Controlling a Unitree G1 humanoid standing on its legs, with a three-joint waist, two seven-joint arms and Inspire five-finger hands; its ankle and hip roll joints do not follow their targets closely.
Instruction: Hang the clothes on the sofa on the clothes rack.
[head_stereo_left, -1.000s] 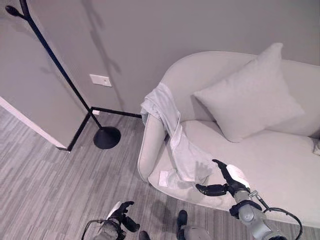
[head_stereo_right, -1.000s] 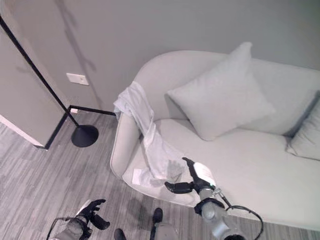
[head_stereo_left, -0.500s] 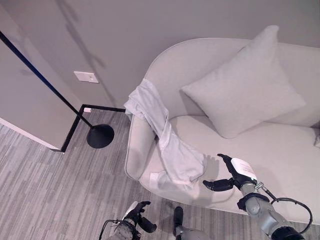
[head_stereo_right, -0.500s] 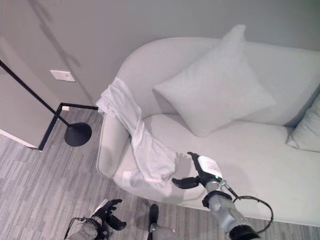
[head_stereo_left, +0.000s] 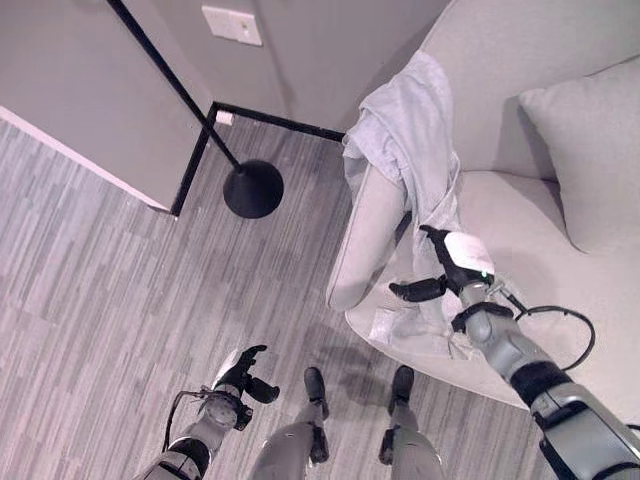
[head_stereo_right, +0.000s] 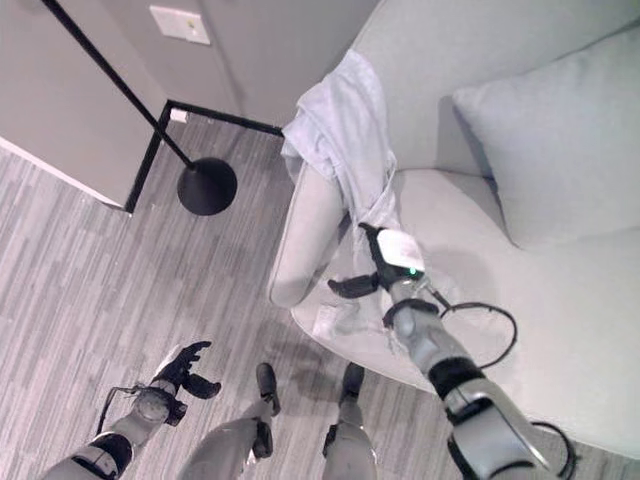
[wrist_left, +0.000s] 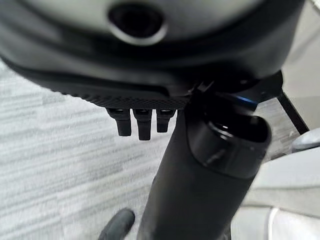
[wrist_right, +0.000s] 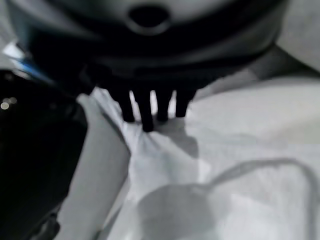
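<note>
Camera has swung left and down since before; right hand (head_stereo_left: 448, 272) has closed in on the pale grey-white cloth garment (head_stereo_left: 412, 140) draped over the light grey sofa's (head_stereo_left: 520, 250) armrest. Thumb and fingers spread, nothing held yet. Left hand (head_stereo_left: 243, 374) hangs low, relaxed, empty. Step: reach for garment. Next: pinch the cloth, lift, carry to black pole clothes rack (head_stereo_left: 215, 130).

The light grey sofa (head_stereo_left: 520, 250) stands on grey wood-grain flooring (head_stereo_left: 110, 290). A pale garment (head_stereo_left: 415, 140) is draped over the sofa's armrest and trails down onto the seat cushion. A grey cushion (head_stereo_left: 590, 150) leans against the backrest. The clothes rack's round black base (head_stereo_left: 252, 189) rests on the floor, near the sofa.
</note>
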